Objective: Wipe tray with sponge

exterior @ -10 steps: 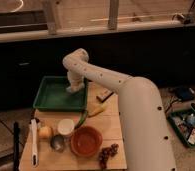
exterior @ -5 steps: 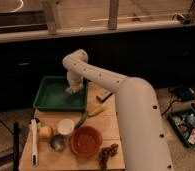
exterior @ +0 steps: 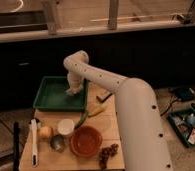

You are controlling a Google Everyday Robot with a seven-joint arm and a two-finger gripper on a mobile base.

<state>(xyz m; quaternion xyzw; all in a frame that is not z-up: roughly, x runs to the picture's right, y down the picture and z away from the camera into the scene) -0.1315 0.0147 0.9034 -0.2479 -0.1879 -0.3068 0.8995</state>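
Gripper (exterior: 72,90) is over the tray (exterior: 50,94), at its right end and close to the right wall, with the tip well above the flat bottom. I can't tell whether the gripper is spread or closed, or whether it's holding anything. I can't pick out the sponge in this view. The arm (exterior: 98,77) comes in from lower right as a thick white link, runs up-left over the desk (exterior: 105,125), bends at the elbow above the tray's right side and drops the wrist down toward the tray. The tray sits on the far left part of the desk, long side across my view, and the rest of its bottom shows bare green. Just right of the tray, by the arm, a tan-and-black block (exterior: 104,95) lies on the desk. Nearer than the tray: a yellow piece (exterior: 97,110) and a green curved vegetable (exterior: 82,118) close together, a white cup (exterior: 66,126), a yellowish round item (exterior: 45,132) just left of it, a small grey metal round thing (exterior: 57,143), an orange bowl (exterior: 86,141) just beside the cup, a dark bunch of grapes (exterior: 107,153) near the front edge, and a long white utensil (exterior: 34,142) along the left edge. On the floor to the right, well apart from the desk, is a green bin (exterior: 188,125) with mixed items.
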